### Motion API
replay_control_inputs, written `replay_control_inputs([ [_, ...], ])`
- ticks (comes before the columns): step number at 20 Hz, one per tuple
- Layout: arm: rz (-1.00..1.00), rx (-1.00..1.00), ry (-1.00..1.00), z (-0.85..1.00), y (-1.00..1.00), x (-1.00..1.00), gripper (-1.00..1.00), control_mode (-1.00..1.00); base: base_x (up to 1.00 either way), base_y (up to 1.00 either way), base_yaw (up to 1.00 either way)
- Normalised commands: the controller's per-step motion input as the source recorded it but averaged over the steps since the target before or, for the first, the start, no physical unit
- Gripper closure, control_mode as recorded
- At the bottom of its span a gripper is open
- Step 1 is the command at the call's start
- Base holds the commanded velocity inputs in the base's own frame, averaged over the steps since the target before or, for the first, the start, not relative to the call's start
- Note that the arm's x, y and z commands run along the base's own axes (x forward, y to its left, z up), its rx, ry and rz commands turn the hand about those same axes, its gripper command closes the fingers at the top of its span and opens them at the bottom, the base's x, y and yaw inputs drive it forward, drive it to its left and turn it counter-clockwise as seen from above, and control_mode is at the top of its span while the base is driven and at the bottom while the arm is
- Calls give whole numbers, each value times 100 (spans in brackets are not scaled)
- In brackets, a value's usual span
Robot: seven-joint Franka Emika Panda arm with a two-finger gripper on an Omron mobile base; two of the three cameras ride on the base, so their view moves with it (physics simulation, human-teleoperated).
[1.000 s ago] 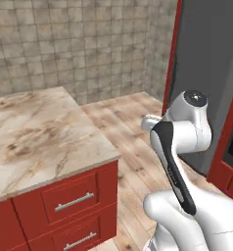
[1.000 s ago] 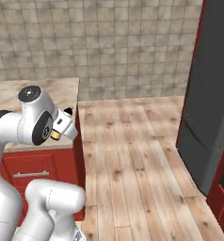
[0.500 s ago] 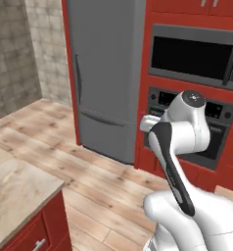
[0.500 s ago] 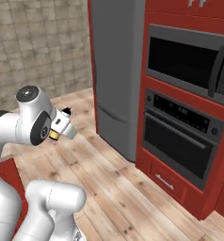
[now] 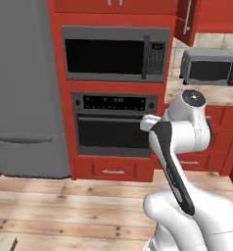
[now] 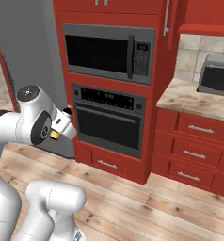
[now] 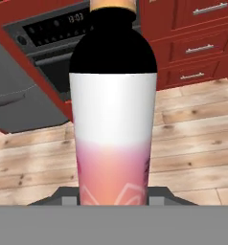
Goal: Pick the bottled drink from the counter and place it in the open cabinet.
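In the hand view the bottled drink (image 7: 113, 119) stands upright close in front of the camera, with black shoulders, a white band and a pink-to-orange lower body. My gripper (image 7: 113, 197) is shut on it near its base. From the right base view the gripper (image 6: 62, 126) is tucked close to the arm, and a bit of the bottle's yellow end (image 6: 54, 135) peeks out. The marble counter (image 5: 197, 94) lies ahead to the right. Above it hangs the red open cabinet (image 6: 205, 29), its door (image 5: 184, 22) swung out.
A grey toaster oven (image 5: 209, 66) stands on the counter (image 6: 189, 96). A red column holds a microwave (image 5: 113, 54) and a wall oven (image 5: 113, 127), with a grey fridge (image 5: 25, 88) to its left. Red drawers (image 6: 194, 141) sit under the counter. Wooden floor (image 6: 147, 207) stretches ahead.
The base has turned, so the whole picture swept from a marble island and tiled wall past the fridge to the ovens and counter. The arm has kept its folded pose with the bottle.
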Motion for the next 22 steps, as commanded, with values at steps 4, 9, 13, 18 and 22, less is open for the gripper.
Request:
replay_control_inputs([
  [4,0,0,0,0,0,0,100,100,1,0,-60],
  [9,0,0,0,0,0,0,100,100,41,-64,-11],
  [13,0,0,0,0,0,0,100,100,55,-83,0],
  [18,0,0,0,0,0,0,100,100,88,-47,0],
  [22,0,0,0,0,0,0,100,100,100,-62,0],
])
